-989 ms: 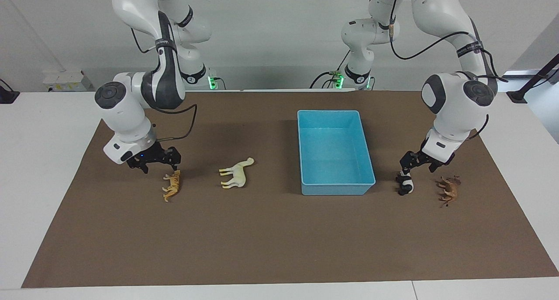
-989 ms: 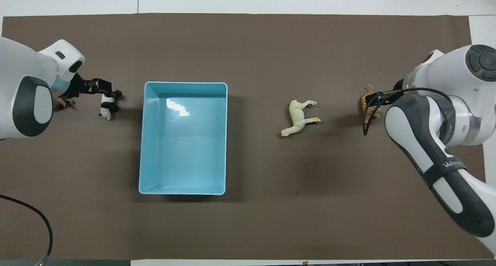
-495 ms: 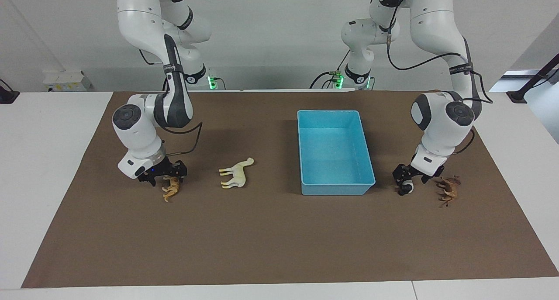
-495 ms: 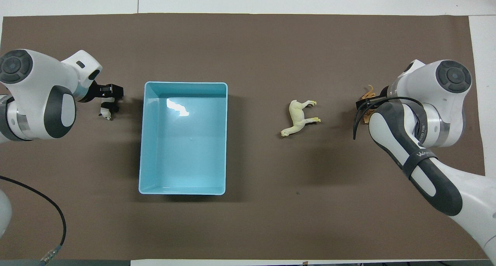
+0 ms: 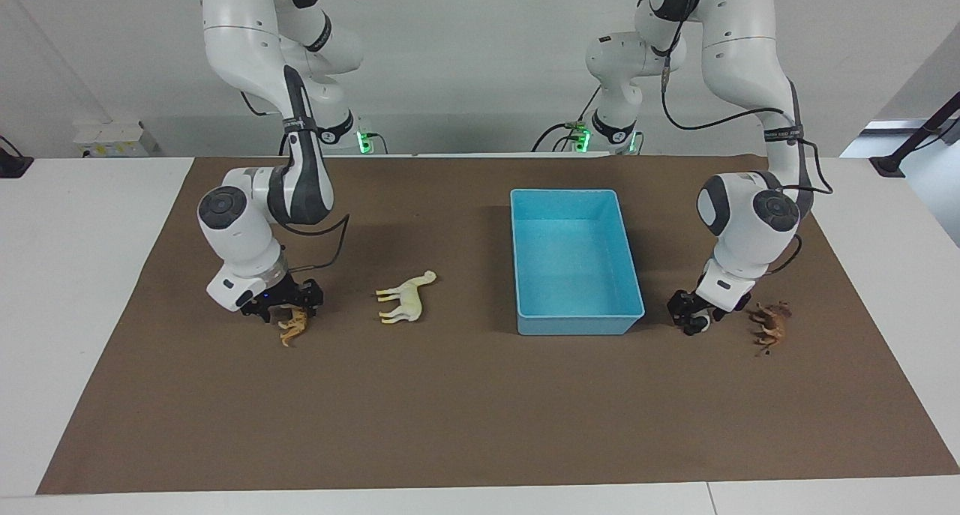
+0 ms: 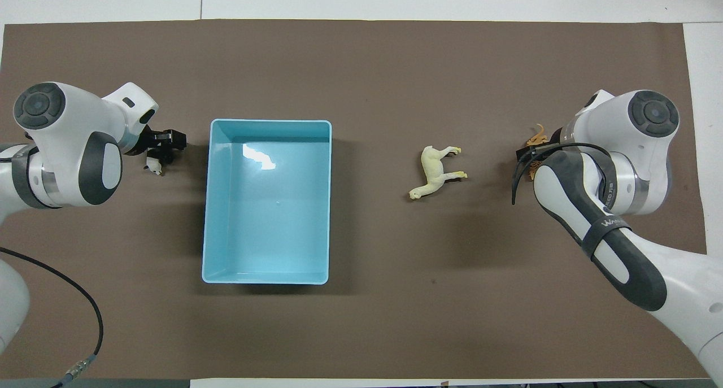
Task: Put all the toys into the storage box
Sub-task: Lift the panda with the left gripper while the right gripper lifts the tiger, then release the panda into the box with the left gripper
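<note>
The light blue storage box (image 5: 577, 324) stands empty on the brown mat; it also shows in the overhead view (image 6: 209, 207). My right gripper (image 5: 289, 310) is open, low over the orange tiger (image 5: 293, 328), which lies on its side; the arm covers most of the tiger (image 6: 536, 136) in the overhead view. My left gripper (image 5: 694, 318) is open and down at the panda (image 5: 703, 322), which sits between its fingers beside the box. The panda (image 6: 152, 166) and left gripper (image 6: 165, 142) show in the overhead view. The cream horse (image 5: 407, 298) lies between tiger and box. The dark brown animal (image 5: 770, 326) lies beside the panda.
The brown mat (image 5: 450, 410) covers most of the white table. The left arm hides the dark brown animal in the overhead view. The cream horse (image 6: 435, 172) lies on its side there, toward the right arm's end of the table.
Both grippers have come down: the right one from high above the tiger to low over it, the left one from above the panda to around it. The toys have not moved.
</note>
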`<action>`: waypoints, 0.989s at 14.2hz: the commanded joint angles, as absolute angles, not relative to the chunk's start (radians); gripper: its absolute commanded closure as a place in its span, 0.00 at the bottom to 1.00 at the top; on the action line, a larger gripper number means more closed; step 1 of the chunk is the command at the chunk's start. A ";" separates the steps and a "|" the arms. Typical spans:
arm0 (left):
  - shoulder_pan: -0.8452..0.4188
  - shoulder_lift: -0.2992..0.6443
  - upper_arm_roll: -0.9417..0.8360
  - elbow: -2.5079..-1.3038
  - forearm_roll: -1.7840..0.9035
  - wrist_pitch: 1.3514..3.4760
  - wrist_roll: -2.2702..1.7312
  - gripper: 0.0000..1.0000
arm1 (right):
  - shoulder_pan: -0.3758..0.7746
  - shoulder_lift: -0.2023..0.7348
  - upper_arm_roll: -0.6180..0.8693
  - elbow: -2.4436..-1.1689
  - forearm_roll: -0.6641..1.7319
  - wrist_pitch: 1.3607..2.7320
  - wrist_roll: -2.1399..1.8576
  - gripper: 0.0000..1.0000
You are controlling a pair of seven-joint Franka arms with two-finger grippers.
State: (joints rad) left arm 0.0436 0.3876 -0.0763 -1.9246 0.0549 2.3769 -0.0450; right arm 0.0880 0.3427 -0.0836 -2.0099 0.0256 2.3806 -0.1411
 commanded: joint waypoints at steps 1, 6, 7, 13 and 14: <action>0.049 0.371 -0.080 -1.970 0.081 2.404 -0.072 0.28 | 0.087 0.339 -0.081 -2.034 0.041 2.405 -0.161 0.19; 0.045 0.374 -0.080 -1.922 0.081 2.347 -0.109 0.73 | 0.087 0.339 -0.081 -2.025 0.041 2.399 -0.130 1.00; 0.046 0.377 -0.080 -1.872 0.080 2.282 -0.109 0.73 | 0.089 0.339 -0.080 -2.023 0.041 2.393 -0.130 1.00; -0.023 0.319 -0.094 -1.589 0.013 1.857 -0.326 0.73 | 0.086 0.313 -0.081 -1.925 0.041 2.307 -0.130 1.00; -0.061 0.296 -0.094 -1.595 -0.001 1.845 -0.389 0.72 | 0.083 0.290 -0.081 -1.898 0.041 2.275 -0.130 1.00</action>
